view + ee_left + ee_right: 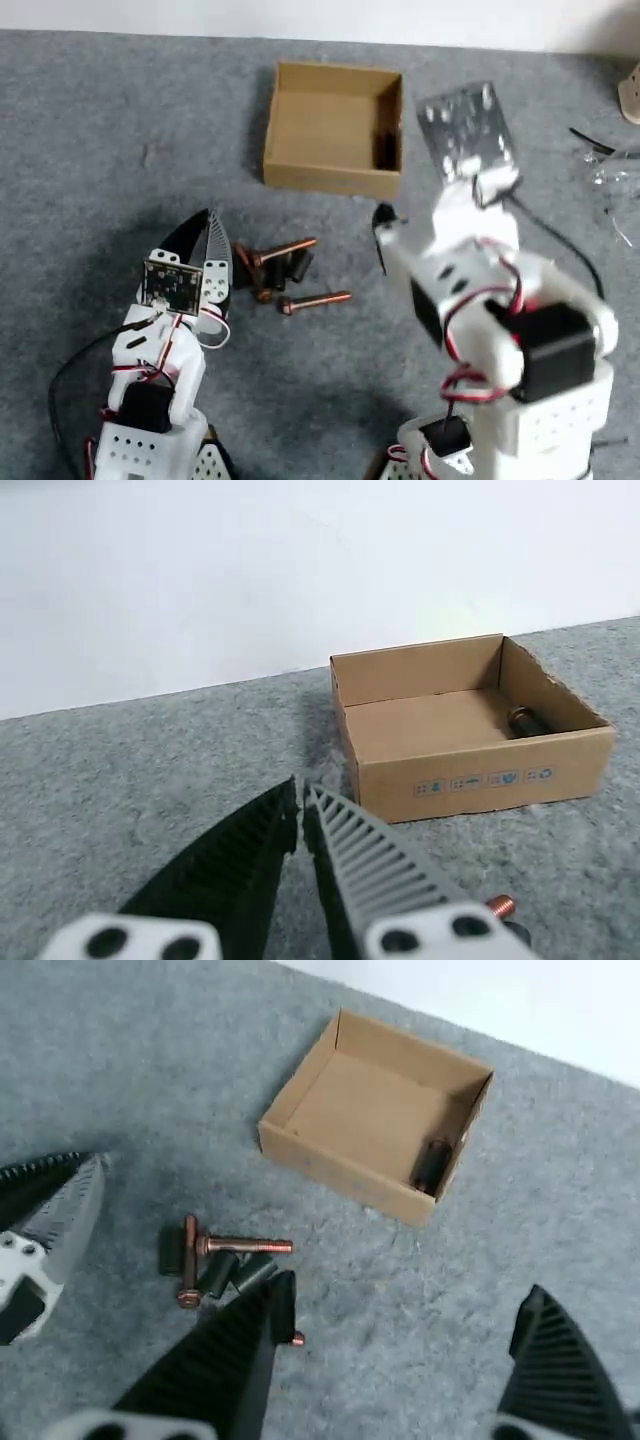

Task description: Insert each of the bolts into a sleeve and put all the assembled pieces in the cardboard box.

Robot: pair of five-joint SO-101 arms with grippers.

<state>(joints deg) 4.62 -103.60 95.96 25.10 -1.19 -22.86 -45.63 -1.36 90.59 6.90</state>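
copper bolts (288,250) beside left claw (208,216)

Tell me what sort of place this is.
Probably a robotics workbench: a grey carpet-like mat as the work surface, a plain white wall behind, loose cables at the edge, and bolts and sleeves laid out.

The cardboard box (335,125) sits toward the far side of the counter (100,120). One assembled piece (385,150) lies in the box, against its right wall near the front corner. In front of the box and slightly to its left, bolts (315,299) and sleeves (298,266) lie clustered on the counter. The left gripper (207,218) is also in front of the box, farther left. The right gripper (410,1295) hangs in front of the box's right half.
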